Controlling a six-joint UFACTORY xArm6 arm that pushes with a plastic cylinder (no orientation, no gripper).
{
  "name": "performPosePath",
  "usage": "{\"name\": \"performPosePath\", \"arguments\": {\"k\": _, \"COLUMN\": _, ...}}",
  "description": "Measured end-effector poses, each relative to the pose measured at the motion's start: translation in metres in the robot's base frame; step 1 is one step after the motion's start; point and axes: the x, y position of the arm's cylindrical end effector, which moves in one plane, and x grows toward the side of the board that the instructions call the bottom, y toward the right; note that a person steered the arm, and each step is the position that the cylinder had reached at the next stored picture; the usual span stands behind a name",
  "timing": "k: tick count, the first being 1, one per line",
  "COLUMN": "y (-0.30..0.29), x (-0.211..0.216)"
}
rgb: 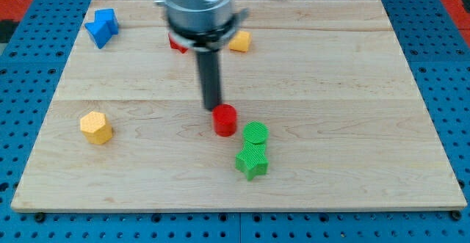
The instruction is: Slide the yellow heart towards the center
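Wooden planks make up the bench [352, 89], which lies on a blue pegboard [29, 67].

From the one camera: the dark rod comes down from the bench's top edge, and my tip [212, 109] sits near the bench's middle, just above the red cylinder [225, 120], touching it or nearly so. There is no claw on this arm, only the rod, and it holds nothing.

The yellow heart [239, 41] lies near the top edge, just right of the arm's body, well apart from my tip. A red block [177, 45] is mostly hidden behind the arm.

The green cylinder [255, 133] and green star [252, 161] touch, toward the bottom edge. The yellow hexagon [96, 127] lies near the left edge, and the blue block [101, 27] lies in the top left corner.
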Motion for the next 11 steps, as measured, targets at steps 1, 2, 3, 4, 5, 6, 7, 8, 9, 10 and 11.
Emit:
{"name": "performPosePath", "arguments": {"k": 1, "y": 0.053, "x": -0.048}}
{"name": "performPosePath", "arguments": {"k": 2, "y": 0.087, "x": -0.099}}
{"name": "performPosePath", "arguments": {"k": 3, "y": 0.098, "x": -0.15}}
{"name": "performPosePath", "arguments": {"k": 4, "y": 0.069, "x": -0.17}}
{"name": "performPosePath", "arguments": {"k": 5, "y": 0.012, "x": -0.168}}
{"name": "performPosePath", "arguments": {"k": 6, "y": -0.024, "x": -0.141}}
{"name": "performPosePath", "arguments": {"k": 7, "y": -0.018, "x": -0.116}}
{"name": "performPosePath", "arguments": {"k": 8, "y": 0.0, "x": -0.132}}
{"name": "performPosePath", "arguments": {"k": 9, "y": 0.027, "x": -0.132}}
{"name": "performPosePath", "arguments": {"k": 10, "y": 0.049, "x": -0.123}}
{"name": "performPosePath", "arguments": {"k": 11, "y": 0.062, "x": -0.1}}
